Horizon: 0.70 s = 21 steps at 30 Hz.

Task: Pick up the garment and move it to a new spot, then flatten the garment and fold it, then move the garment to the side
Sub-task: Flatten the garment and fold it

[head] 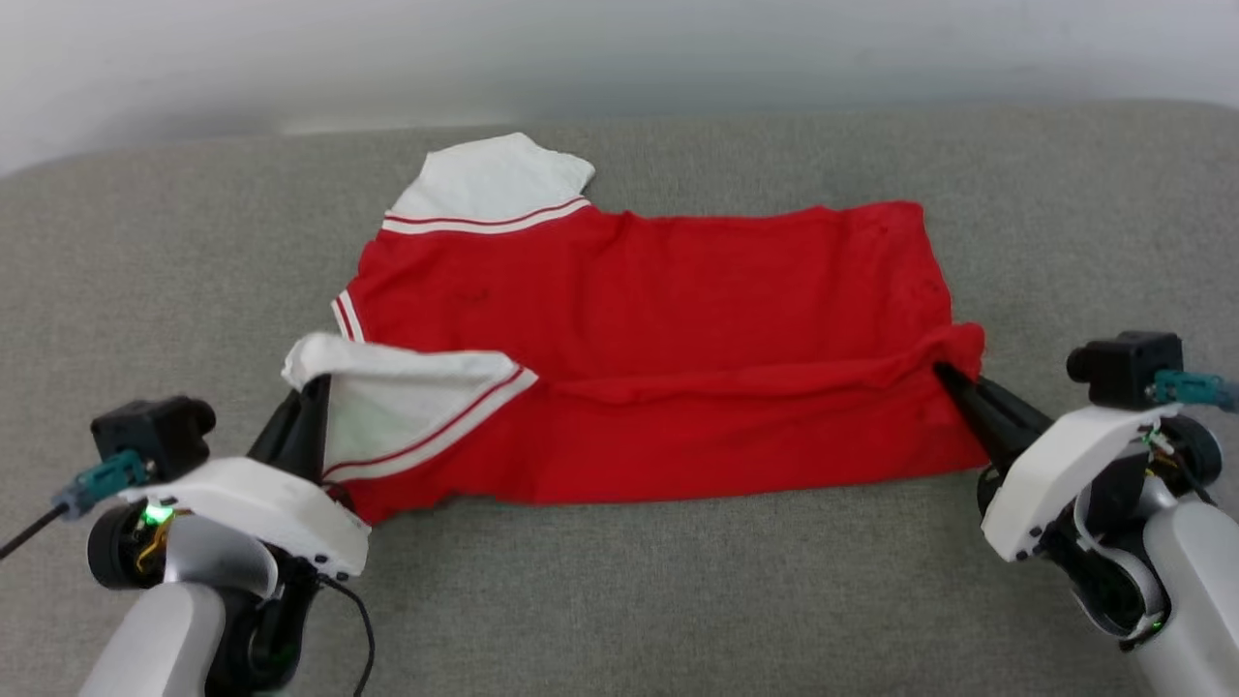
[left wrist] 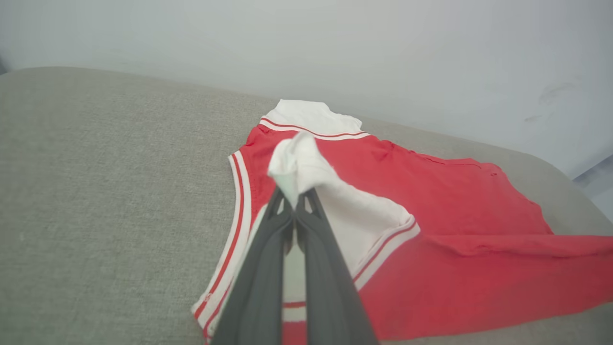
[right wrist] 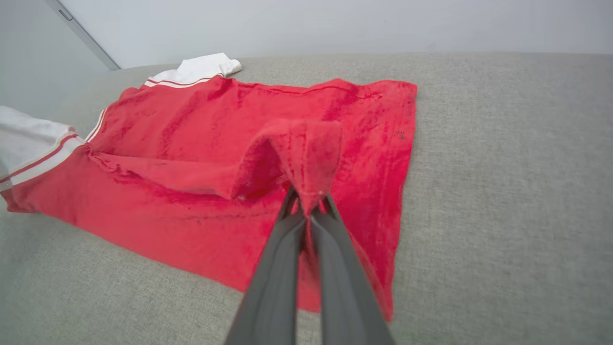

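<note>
Left gripper (left wrist: 294, 199): jaws closed on white sleeve (left wrist: 306, 158), tip raised | right gripper (right wrist: 309, 201): jaws closed on red hem corner (right wrist: 311, 143), raised | garment (head: 658, 319): laid sideways on grey cushion (head: 678, 600), held between both grippers.

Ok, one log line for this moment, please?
left pincer: shut on shirt sleeve | right pincer: shut on shirt hem | rest of shirt: flat on grey surface

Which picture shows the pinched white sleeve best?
The left wrist view: the white sleeve sits close up, pinched by the left gripper. The head view shows it smaller; the right wrist view catches part at its edge.
</note>
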Tool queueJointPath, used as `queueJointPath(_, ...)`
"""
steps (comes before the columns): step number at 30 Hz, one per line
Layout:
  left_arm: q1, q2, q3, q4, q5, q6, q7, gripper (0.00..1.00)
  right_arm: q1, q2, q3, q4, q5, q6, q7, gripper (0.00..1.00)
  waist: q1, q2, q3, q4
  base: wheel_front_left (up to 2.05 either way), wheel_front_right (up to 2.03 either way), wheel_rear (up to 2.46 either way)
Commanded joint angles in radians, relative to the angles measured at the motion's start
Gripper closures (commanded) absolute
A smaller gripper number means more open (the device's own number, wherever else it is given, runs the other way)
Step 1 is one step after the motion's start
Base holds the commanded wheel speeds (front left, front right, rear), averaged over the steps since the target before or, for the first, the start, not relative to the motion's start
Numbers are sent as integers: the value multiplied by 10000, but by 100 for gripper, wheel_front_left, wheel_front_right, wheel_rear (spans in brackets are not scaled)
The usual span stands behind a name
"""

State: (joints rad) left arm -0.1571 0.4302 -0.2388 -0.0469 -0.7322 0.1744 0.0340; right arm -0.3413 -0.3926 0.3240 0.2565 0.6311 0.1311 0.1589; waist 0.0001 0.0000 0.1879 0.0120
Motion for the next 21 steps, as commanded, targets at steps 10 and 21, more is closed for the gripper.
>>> queueJointPath(10, -2485, -527, -498, 2918, -183, -1047, 63, 100, -1321, 320, 23, 918, -250, -7, 477, 100, -1, 0, 1777, 46, 0, 0, 0)
queueJointPath(21, -3311, -775, -723, 5172, -527, -1799, 217, 11, -1335, 875, 449, 2155, -40, -7, 565, 0, -1, 0, 1724, -198, 0, 0, 0)
